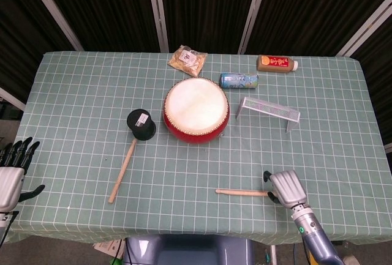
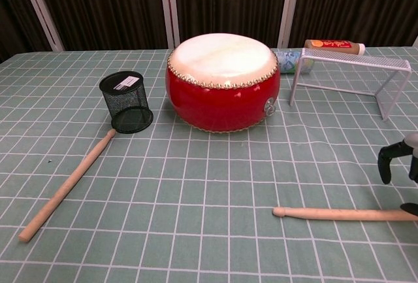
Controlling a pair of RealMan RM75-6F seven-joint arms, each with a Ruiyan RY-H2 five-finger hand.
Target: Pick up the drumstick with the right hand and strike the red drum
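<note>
Drumstick (image 1: 241,193) lying on bench (image 1: 73,93), below red drum (image 1: 196,110).
Right robot hand (image 1: 285,188) hovering over its end, fingers apart, gripping nothing.

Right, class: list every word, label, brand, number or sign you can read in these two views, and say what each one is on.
None can be read.
Black mesh cup: white sticker with dark print, too small to read.
Orange-labelled bottle: red characters, too blurred to read.
Blue can: printed label, unreadable.
Snack packet: small white label, unreadable.
Red drum, both drumsticks, wire rack: no text shows.
</note>
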